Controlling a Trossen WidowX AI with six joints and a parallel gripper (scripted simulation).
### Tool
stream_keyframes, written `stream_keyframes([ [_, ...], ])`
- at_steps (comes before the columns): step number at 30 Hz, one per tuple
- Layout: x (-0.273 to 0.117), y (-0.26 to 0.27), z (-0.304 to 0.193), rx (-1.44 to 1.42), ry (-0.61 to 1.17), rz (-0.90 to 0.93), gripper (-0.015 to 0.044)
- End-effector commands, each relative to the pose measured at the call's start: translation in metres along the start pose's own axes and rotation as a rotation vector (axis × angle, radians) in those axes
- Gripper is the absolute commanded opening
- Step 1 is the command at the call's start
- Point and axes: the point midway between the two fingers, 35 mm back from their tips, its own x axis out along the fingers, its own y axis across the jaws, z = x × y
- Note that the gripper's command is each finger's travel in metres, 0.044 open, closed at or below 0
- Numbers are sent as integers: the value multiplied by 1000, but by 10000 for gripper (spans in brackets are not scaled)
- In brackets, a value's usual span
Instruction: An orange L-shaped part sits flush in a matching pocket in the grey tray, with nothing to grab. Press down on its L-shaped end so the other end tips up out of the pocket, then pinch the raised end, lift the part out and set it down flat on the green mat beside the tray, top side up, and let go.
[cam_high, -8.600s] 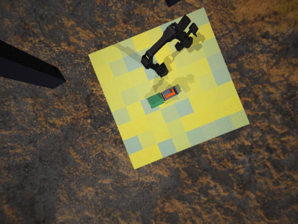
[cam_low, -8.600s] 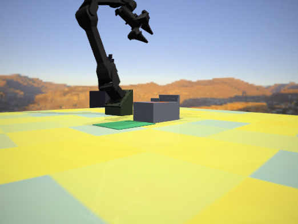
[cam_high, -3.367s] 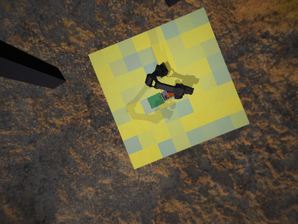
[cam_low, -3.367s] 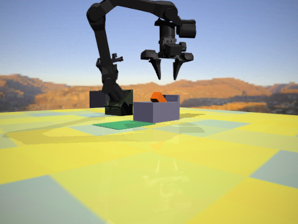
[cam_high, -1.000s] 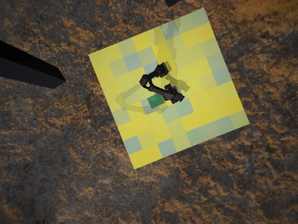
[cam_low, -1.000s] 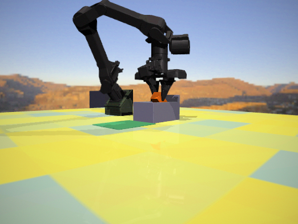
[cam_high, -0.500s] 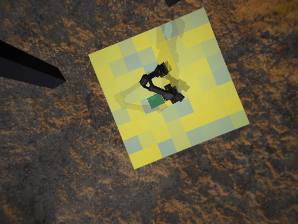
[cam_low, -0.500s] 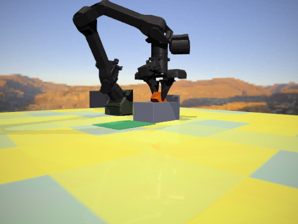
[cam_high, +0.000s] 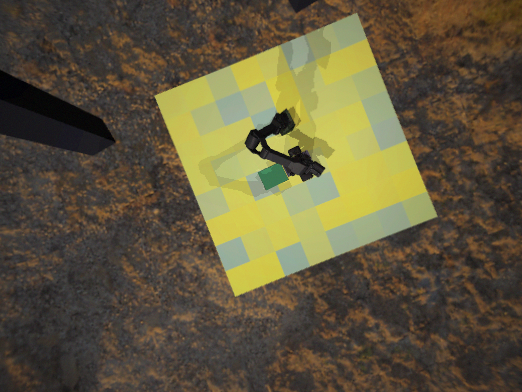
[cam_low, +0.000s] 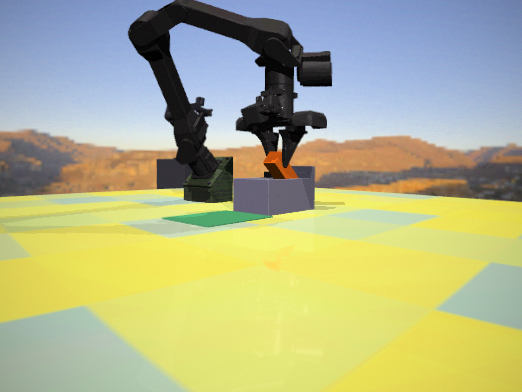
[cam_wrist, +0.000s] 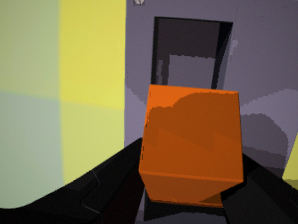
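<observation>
- My gripper (cam_low: 278, 154) (cam_wrist: 184, 151) is pinched on the orange L-shaped part (cam_low: 280, 165) (cam_wrist: 192, 132), upper middle of the exterior frame.
- Part tilted, raised end above the grey tray (cam_low: 251, 196) (cam_wrist: 260, 65); I can't see its lower end.
- Green mat (cam_high: 273, 177) (cam_low: 215, 218) lies left of centre, beside the tray.

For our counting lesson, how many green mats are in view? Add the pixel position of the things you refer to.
1: the green mat (cam_high: 273, 176) (cam_low: 215, 218), lying on the table beside the grey tray (cam_low: 251, 196) (cam_wrist: 260, 55). No other shows.

In the exterior view, the orange, square-edged L-shaped part (cam_low: 279, 166) (cam_wrist: 192, 135) slants, its pinched end raised toward eleven o'clock above the grey block-like tray (cam_low: 250, 196) (cam_wrist: 267, 60), with the thin green rectangular mat (cam_high: 273, 176) (cam_low: 215, 218) at the tray's eight o'clock.
</observation>
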Motion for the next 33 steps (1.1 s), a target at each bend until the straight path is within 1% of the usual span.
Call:
stream_keyframes([
  [1, -7, 0, 0, 3, 5, 0, 0],
  [33, -59, 0, 0, 2, 5, 0, 0],
])
